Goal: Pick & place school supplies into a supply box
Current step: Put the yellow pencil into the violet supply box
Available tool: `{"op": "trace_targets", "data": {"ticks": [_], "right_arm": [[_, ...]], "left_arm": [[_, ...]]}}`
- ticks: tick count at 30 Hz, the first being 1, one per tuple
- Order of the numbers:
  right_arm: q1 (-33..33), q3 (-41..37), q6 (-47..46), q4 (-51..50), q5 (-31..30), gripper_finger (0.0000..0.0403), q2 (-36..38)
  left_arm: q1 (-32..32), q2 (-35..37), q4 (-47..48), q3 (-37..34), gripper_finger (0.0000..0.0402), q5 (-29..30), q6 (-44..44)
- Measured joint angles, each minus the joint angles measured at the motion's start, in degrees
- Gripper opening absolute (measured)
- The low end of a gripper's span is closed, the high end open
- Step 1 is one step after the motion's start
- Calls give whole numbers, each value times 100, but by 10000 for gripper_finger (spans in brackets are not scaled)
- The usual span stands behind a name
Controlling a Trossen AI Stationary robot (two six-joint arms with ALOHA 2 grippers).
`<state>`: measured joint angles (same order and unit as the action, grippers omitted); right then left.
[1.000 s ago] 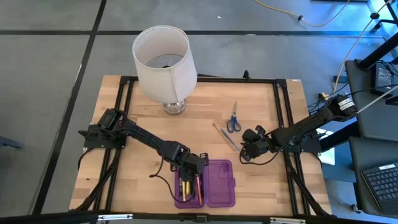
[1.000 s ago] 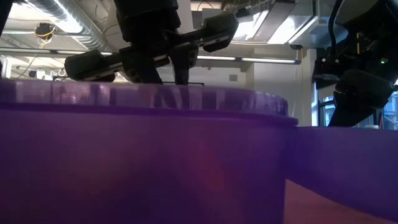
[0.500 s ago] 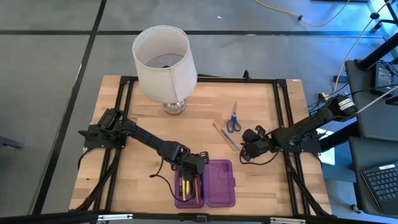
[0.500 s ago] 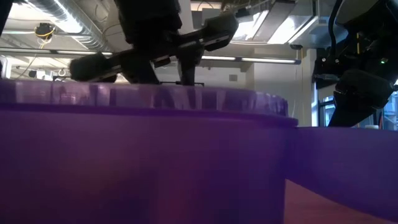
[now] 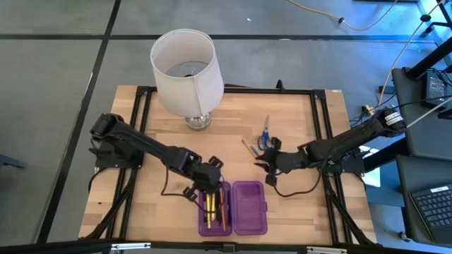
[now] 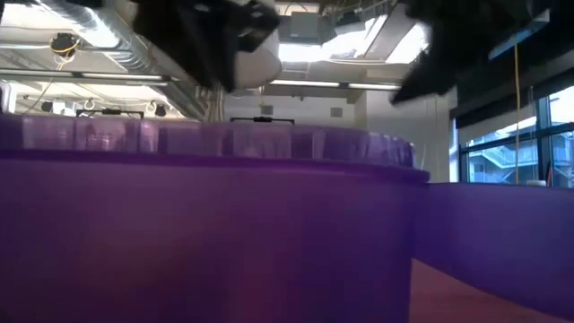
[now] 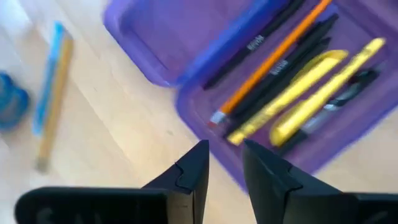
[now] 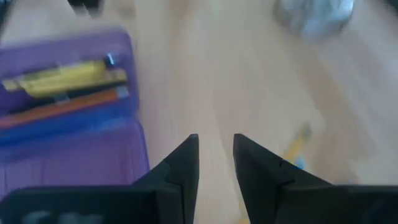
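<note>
The purple supply box lies open near the table's front edge. Its left half holds yellow and orange pencils and dark pens, which also show in the left wrist view. Its right half is bare. My left gripper hovers over the far left corner of the box, slightly open and empty. The blue-handled scissors and a pencil lie flat on the table. My right gripper is just in front of them, slightly open and empty.
A white-shaded lamp stands at the far middle of the table, and its base shows in the right wrist view. A black frame runs along the table's edges. Bare wood lies between the lamp and the box.
My left gripper has risen out of the box's left half and moved a little toward the table's left and far side, leaving the pens and pencils lying in the box. My right gripper has moved toward the table's left, closer to the loose pencil and scissors.
</note>
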<state>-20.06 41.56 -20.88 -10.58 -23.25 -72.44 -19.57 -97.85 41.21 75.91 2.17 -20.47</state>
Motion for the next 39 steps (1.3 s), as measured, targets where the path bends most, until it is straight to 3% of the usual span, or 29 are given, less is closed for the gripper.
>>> {"op": "trace_targets", "data": {"ticks": [4,12,19,23,28,34,39], "right_arm": [[194,279,-269,96,-124,104,0],[1218,617,-605,-298,921,104,-129],[2013,1176,-580,-561,1302,104,-968],[2411,1778,-603,-1305,1441,104,-1672],[2615,2447,-580,-2023,1738,104,-2593],[2715,2836,-427,-2083,1736,104,-3445],[2765,2868,-404,-2124,1734,104,-3735]], "left_arm": [[-106,379,-510,-714,92,-12,751],[-178,1599,-2577,-2435,88,99,1593],[-250,2537,-3899,-3486,93,301,1825],[-285,2733,-4493,-3781,89,448,1824],[-316,2732,-4571,-3837,90,430,1827],[-323,2729,-4558,-3837,92,427,1825],[-323,2727,-4524,-3837,88,424,1825]]}}
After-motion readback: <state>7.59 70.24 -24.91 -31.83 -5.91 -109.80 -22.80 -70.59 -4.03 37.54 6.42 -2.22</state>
